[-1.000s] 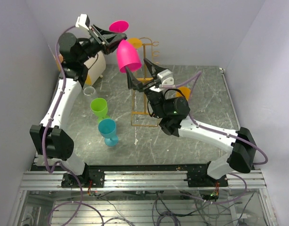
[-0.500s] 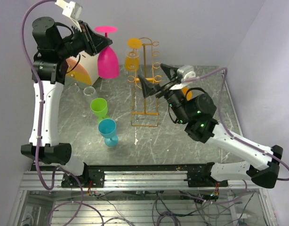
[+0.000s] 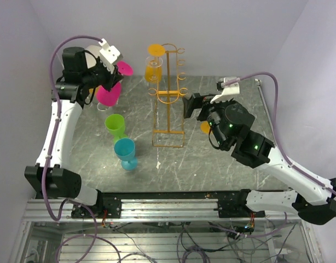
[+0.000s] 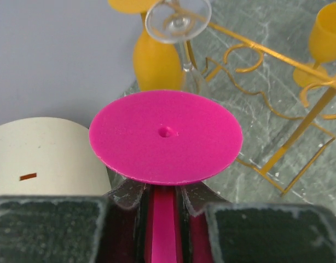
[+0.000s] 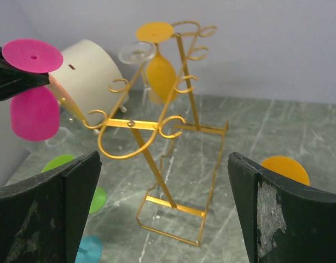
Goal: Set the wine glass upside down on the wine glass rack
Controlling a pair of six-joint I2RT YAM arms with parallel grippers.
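The left gripper (image 4: 166, 212) pinches the pink wine glass (image 4: 165, 137), apparently by its stem, foot up. The right gripper (image 3: 191, 105) is spread wide near the rack (image 3: 168, 104).

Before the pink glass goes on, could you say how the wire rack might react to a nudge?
The wine glass rack is thin wire, probably light and easily shifted. It is tall over a small base, so a high nudge might tip it. The yellow glass hung high on one side may worsen that.
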